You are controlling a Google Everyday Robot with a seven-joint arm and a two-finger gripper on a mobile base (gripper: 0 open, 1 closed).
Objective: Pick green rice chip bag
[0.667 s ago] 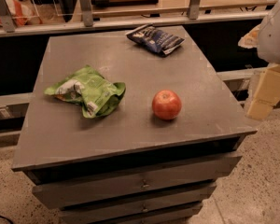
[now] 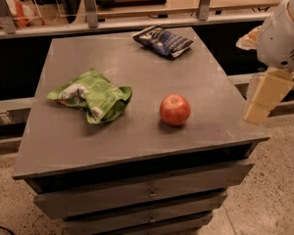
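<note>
The green rice chip bag (image 2: 90, 95) lies crumpled on the left part of the grey cabinet top (image 2: 137, 72), bright light green with white and orange patches. My gripper (image 2: 265, 96) hangs at the right edge of the view, beside and slightly above the cabinet's right front corner. It is far to the right of the bag, beyond the apple, and holds nothing that I can see. The white arm housing (image 2: 284, 33) sits above it.
A red apple (image 2: 175, 110) stands on the cabinet top between the bag and the gripper. A dark blue snack bag (image 2: 162, 41) lies at the back edge. Drawers (image 2: 147, 192) face front. A rail and shelf run behind the cabinet.
My gripper has shifted a little to the left, toward the cabinet's right edge. The bag, the apple and the blue bag have not moved.
</note>
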